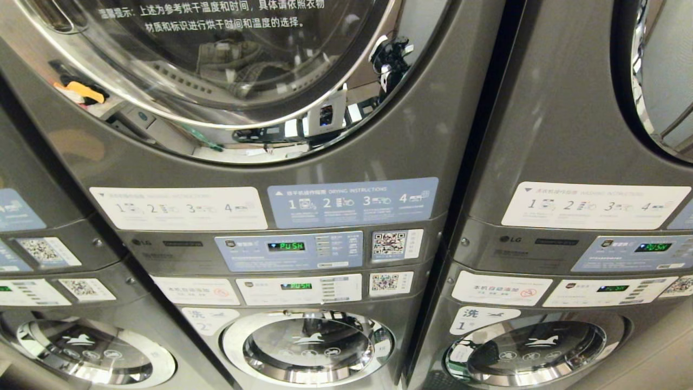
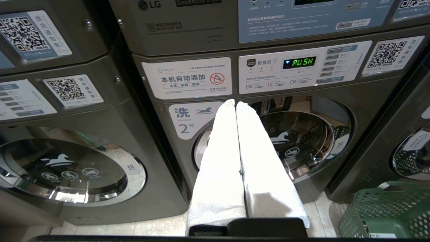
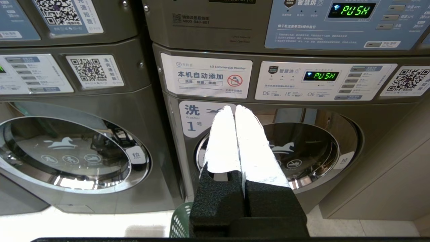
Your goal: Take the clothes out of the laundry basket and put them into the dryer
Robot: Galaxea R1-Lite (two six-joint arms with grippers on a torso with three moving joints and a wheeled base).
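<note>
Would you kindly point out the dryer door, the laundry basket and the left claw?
dryer door (image 1: 135, 103), head view, chrome rim.
laundry basket (image 2: 386, 211), left wrist view, lattice wall.
left claw (image 2: 235, 105), left wrist view, between fingertips.

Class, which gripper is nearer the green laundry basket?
Right, probably. The right gripper hangs almost over the laundry basket, whose rim shows beside its base. The left gripper has the basket well off to one side.

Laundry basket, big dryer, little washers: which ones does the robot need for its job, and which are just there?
For the job: the dryer with clothes visible behind its glass; the laundry basket; the left gripper and right gripper, both shut and empty.

Just there: washer 2; washer 1; the QR stickers.
</note>
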